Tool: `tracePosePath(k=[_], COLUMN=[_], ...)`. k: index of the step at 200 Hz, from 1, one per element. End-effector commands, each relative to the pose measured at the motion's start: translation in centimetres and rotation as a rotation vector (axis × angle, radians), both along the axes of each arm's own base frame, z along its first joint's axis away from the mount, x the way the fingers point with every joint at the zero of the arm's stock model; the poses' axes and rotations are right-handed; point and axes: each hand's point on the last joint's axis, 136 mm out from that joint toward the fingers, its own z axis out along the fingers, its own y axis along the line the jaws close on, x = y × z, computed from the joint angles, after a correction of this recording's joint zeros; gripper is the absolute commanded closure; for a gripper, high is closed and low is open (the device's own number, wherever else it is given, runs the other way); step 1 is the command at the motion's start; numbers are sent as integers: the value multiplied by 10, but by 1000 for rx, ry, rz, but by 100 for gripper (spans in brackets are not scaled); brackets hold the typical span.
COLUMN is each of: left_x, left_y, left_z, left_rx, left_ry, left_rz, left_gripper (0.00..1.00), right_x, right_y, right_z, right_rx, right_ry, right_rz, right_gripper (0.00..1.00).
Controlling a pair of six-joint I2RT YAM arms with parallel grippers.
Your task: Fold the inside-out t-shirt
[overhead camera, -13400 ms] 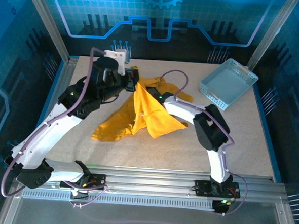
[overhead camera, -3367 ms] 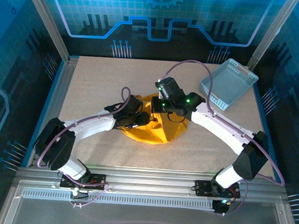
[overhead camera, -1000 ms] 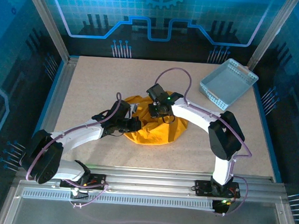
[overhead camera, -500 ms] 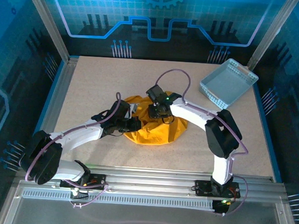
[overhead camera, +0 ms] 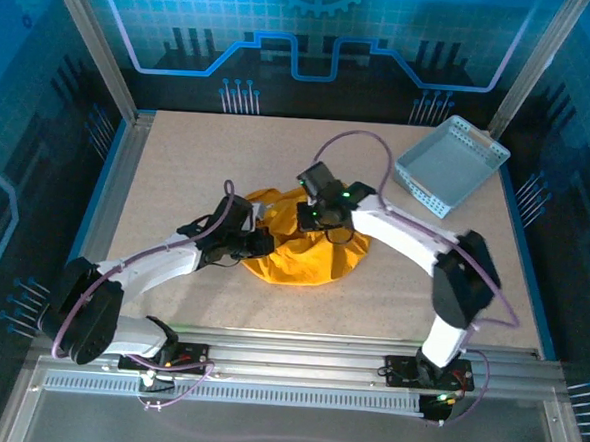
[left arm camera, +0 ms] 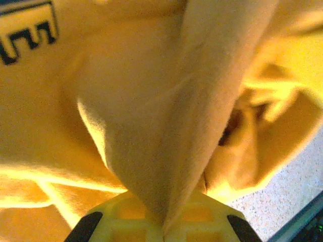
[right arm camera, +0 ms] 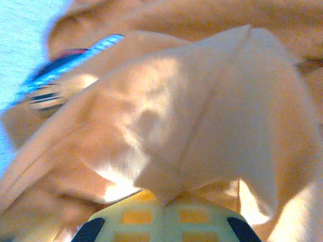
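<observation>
A mustard-yellow t-shirt (overhead camera: 307,262) lies bunched in a rounded heap near the middle of the table (overhead camera: 178,164), a little toward the near side. Two robot arms reach in from the near edge and meet over the heap. The left gripper (overhead camera: 262,242) sits at the heap's left edge, its jaws closed on the cloth. In the left wrist view a tall fold of yellow fabric rises straight out from between the closed fingers (left arm camera: 202,222), and part of some dark navy lettering (left arm camera: 28,30) shows on the cloth at upper left. A sliver of speckled table appears at lower right of that view. The right gripper (overhead camera: 315,218) sits on the far side of the heap, its jaws also clamped on the t-shirt. Its wrist view shows a thick crumpled fold pinched between the fingers, with a blurred navy and white print (right arm camera: 53,83) off to the left. The two grippers are near each other but apart. A pale blue-grey perforated basket (overhead camera: 449,166) stands at the far right corner, well apart from the t-shirt.
</observation>
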Motion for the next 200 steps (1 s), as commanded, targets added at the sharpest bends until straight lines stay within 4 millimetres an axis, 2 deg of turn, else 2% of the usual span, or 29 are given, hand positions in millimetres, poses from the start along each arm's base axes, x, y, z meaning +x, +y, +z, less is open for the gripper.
tracePosePath(k=[1, 20, 39, 51, 70, 88, 115, 134, 168, 200], left_x=[7, 13, 16, 15, 11, 5, 1, -6, -8, -1], left_y=[11, 16, 16, 12, 4, -3, 0, -13, -34, -53], left_z=[12, 19, 21, 19, 14, 20, 46, 66, 70, 78], left_rx=[10, 18, 30, 39, 131, 268, 375, 343, 293, 217], left_ry=[-42, -65, -75, -67, -68, -127, -260, -366, -396, -414], left_rz=[1, 3, -11, -43, -102, -145, -115, -159, -209, -216], left_gripper=[100, 100, 99, 92, 75, 57, 45, 38, 33, 33], right_x=[-22, -32, -37, -37, -32, -25, -12, -10, -23, -36], right_y=[-3, -20, -34, -39, -41, -35, -24, -14, 1, 8], right_z=[60, 76, 66, 50, 26, 20, 41, 62, 87, 95], right_rx=[194, 277, 338, 357, 351, 364, 399, 433, 459, 464], right_ry=[-40, -34, 16, 48, 78, 86, 49, 25, 2, -9], right_rz=[45, 20, -20, -44, -70, -71, -51, -18, 38, 63], right_gripper=[100, 100, 100, 100, 100, 100, 100, 100, 100, 100])
